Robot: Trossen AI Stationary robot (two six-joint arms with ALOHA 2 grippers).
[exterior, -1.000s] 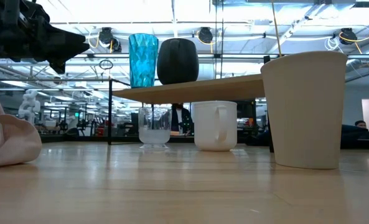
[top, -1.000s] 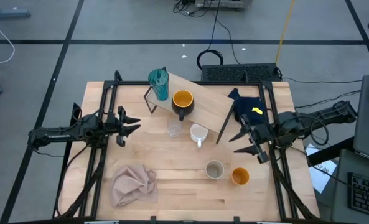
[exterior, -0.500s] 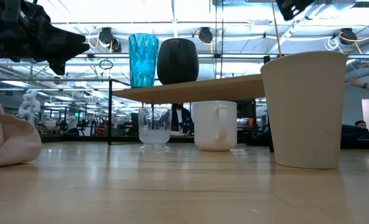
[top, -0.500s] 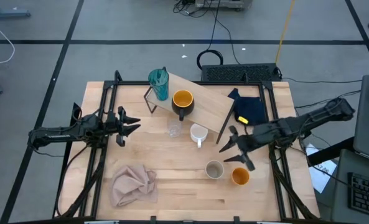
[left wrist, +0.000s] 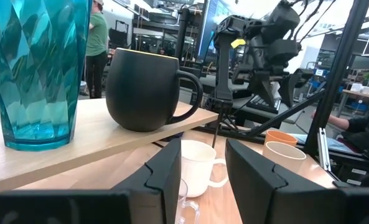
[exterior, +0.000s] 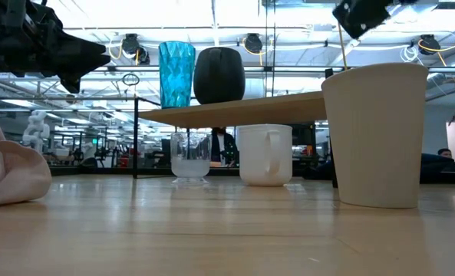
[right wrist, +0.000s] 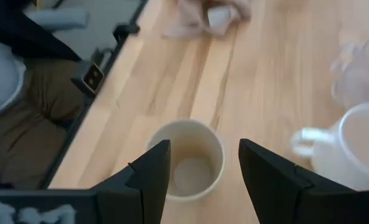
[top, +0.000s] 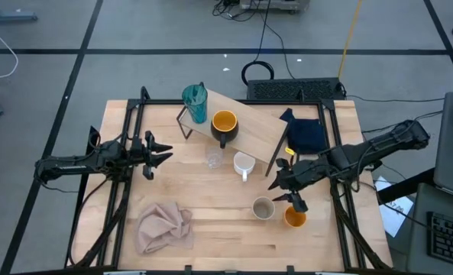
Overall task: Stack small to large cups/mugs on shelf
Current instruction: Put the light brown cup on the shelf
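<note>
So 2 of 6 on shelf (top: 249, 126) — teal tumbler (top: 195, 104), black mug (top: 224, 127); 4 left on surface; right gripper (top: 286, 186) fingers wide over beige cup (top: 263, 208), left gripper (top: 159, 155) fingers apart, empty.

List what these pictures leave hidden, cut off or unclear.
- Orange cup: high view, partly covered by the right gripper; absent from the low view.
- Tiny clear glass: left wrist view, mostly behind the left gripper's fingers.
- White handled mug: right wrist view, cut off by the edge, blurred.
- Pink cloth: low view, cut off at the edge.

right hand (top: 282, 189) swung inward, now open over beige cup (top: 263, 208)
</note>
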